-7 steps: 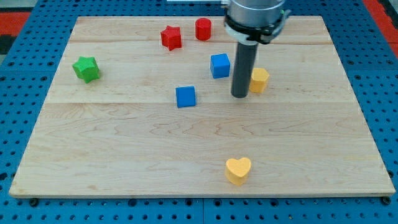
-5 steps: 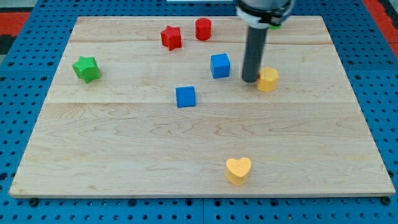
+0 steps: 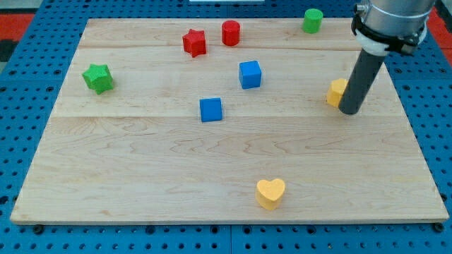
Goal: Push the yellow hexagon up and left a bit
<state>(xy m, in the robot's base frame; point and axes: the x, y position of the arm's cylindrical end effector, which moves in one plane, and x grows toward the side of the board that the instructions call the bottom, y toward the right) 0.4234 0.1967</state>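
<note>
The yellow hexagon [image 3: 336,92] sits on the wooden board [image 3: 141,162] at the right, partly hidden behind my rod. My tip [image 3: 350,110] rests on the board right against the hexagon's lower-right side. The rod rises from there to the view's top right.
A blue cube [image 3: 250,74] and a second blue cube [image 3: 210,109] lie left of the hexagon. A red star [image 3: 194,42], a red cylinder [image 3: 231,32] and a green cylinder [image 3: 313,20] sit near the top. A green star [image 3: 98,77] is at the left, a yellow heart [image 3: 270,192] at the bottom.
My tip has swung from the hexagon's left side round to its lower right. The yellow hexagon has slid to the view's right. The green cylinder has come into sight.
</note>
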